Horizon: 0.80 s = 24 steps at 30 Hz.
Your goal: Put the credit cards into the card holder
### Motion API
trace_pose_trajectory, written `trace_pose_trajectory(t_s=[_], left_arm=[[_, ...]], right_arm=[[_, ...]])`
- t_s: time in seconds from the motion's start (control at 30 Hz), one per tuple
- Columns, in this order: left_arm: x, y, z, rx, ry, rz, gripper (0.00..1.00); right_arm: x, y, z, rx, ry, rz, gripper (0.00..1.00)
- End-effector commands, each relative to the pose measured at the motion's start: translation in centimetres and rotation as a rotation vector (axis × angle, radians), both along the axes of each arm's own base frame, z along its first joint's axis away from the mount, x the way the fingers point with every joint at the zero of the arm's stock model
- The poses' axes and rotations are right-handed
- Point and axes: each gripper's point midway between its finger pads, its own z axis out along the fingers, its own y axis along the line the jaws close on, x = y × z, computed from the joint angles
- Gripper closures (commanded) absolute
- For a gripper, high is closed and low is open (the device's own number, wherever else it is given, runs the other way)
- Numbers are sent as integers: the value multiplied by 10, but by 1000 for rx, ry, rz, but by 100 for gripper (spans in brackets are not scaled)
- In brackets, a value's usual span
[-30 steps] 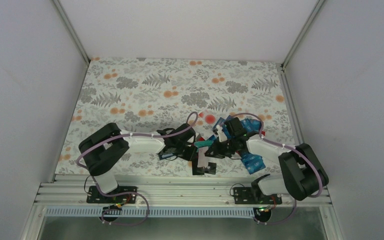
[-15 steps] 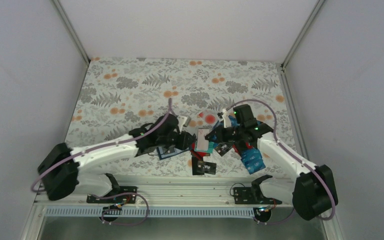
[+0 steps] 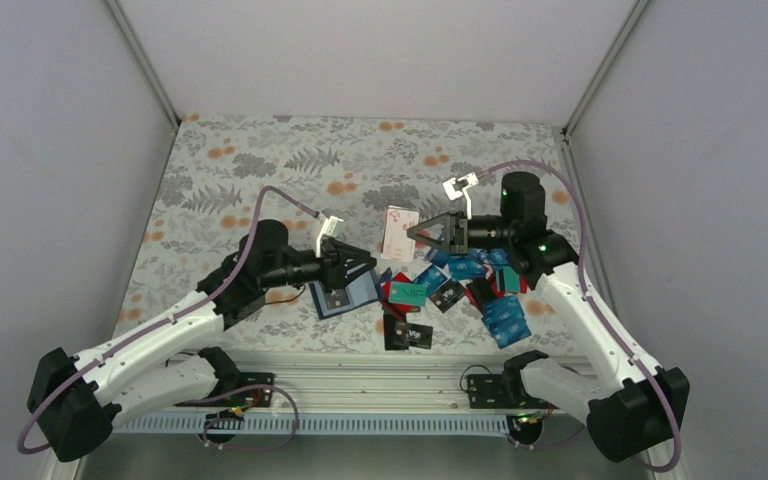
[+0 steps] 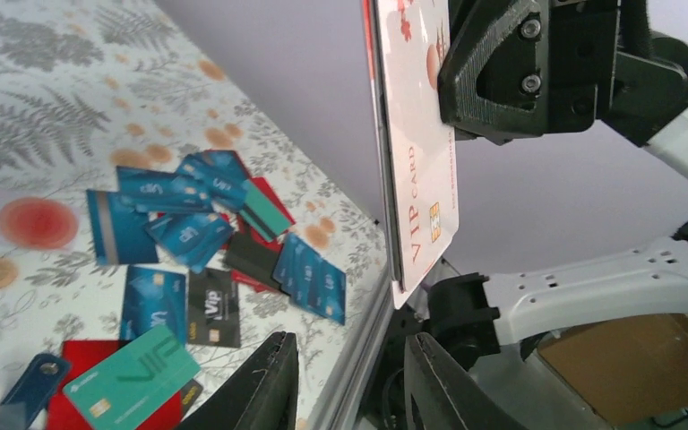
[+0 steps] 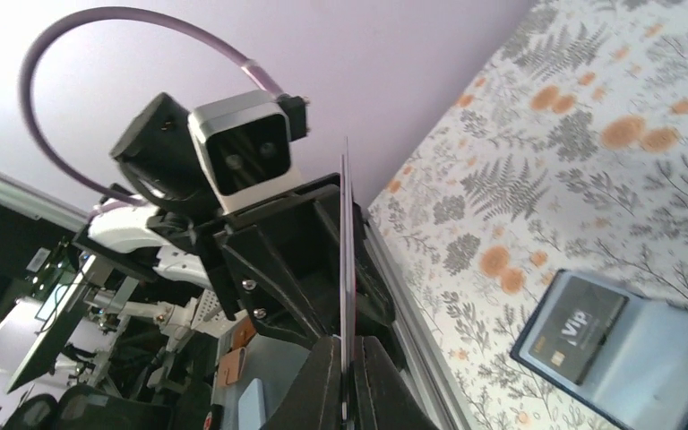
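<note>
My right gripper [image 3: 412, 232] is shut on a pale white-pink VIP card [image 3: 398, 232], holding it upright above the table. In the left wrist view the card [image 4: 421, 134] fills the top centre. It is edge-on [image 5: 347, 224] between the right gripper [image 5: 348, 349]. My left gripper [image 3: 365, 262] faces it from the left, open and empty [image 4: 349, 381]. The navy card holder [image 3: 345, 297] lies open below the left gripper with a black card in it [image 5: 578, 327]. The other credit cards [image 3: 460, 275] lie in a loose pile, a teal one [image 3: 407, 291] nearest the holder.
Black cards [image 3: 407, 335] and a blue card [image 3: 507, 322] lie close to the table's front edge by the metal rail [image 3: 360, 385]. White walls close in the left, right and back sides.
The left gripper has opened, let go of the pale card and moved up. The right gripper has lifted that card up and toward the back.
</note>
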Motion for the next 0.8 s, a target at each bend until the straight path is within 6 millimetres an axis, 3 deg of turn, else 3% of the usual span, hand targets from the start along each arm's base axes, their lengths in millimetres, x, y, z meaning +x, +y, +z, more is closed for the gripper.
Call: trace_pose_trajectory(t_s=[0.0,0.2,0.47,0.77], left_arm=[[-10,-5,22,-76,-78,-78,70],[-11,-9,30,-107,-93,-106,73],[-8,-16,26,-104,-68,-123,78],[-13,-16,32,-135,-81,-147,77]], right_arm=[[-10,0,37,76,-80,56,96],[-11,0,42,89,-84,62,96],[-14,1,39,94,-75,78,96],[-10,1,34,78,-67,53,96]])
